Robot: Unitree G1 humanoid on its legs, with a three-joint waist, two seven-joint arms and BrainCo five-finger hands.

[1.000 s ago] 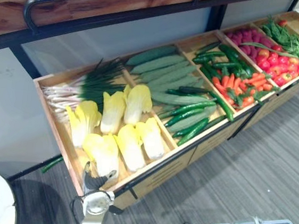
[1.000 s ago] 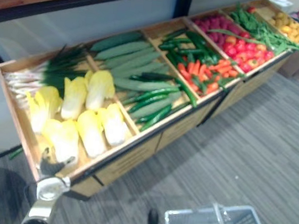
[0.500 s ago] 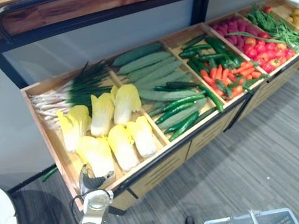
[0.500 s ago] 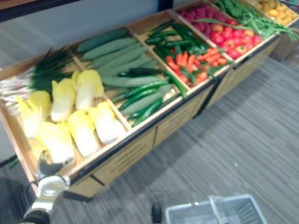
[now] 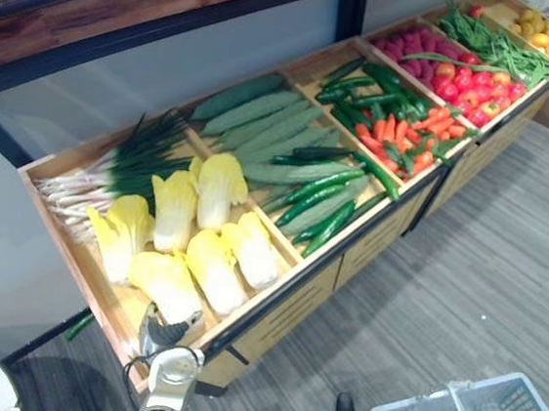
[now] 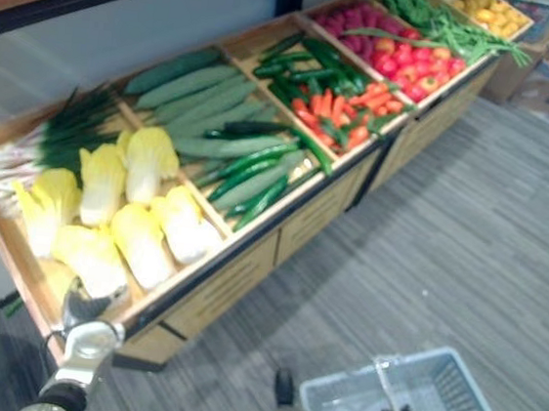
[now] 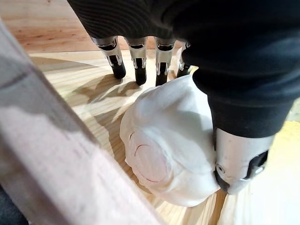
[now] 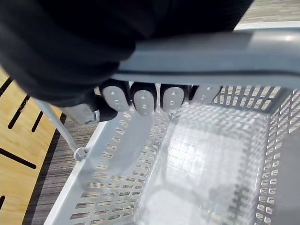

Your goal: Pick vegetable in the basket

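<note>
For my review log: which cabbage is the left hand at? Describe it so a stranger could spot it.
Find the long wooden produce stand and its leftmost compartment, holding green onions and pale yellow cabbages in two rows. The cabbage is in the front row, leftmost of three. Unlike its neighbours, it has the left hand at its white stem end.

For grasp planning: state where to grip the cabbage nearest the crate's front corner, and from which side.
Grip the cabbage across its thick white stem end, coming from above: it lies on its side, stem toward the crate's front wall, which blocks a frontal approach. The left robot hand sits over it.
</note>
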